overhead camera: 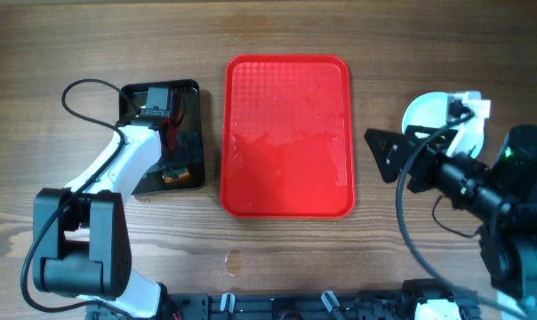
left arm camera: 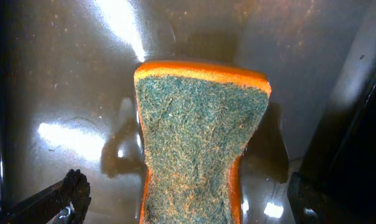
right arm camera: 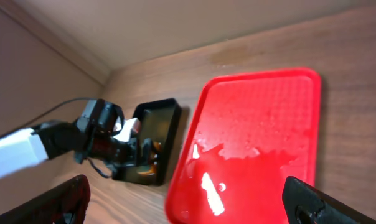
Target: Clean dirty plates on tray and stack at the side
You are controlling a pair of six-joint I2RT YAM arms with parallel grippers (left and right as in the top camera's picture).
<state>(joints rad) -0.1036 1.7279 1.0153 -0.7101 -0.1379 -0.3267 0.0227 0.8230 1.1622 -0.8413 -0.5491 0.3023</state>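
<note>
Tray [overhead camera: 286,124] bare, plates [overhead camera: 426,111] stacked aside — left gripper [left arm camera: 191,199] spread over the parked sponge [left arm camera: 200,143]; right gripper [right arm camera: 188,196] spread, empty; cleaning looks done.

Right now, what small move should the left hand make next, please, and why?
Probably lift the left hand clear of the sponge: its fingers stand open, the sponge lies in the black tray, and the plates sit off the red tray.
</note>
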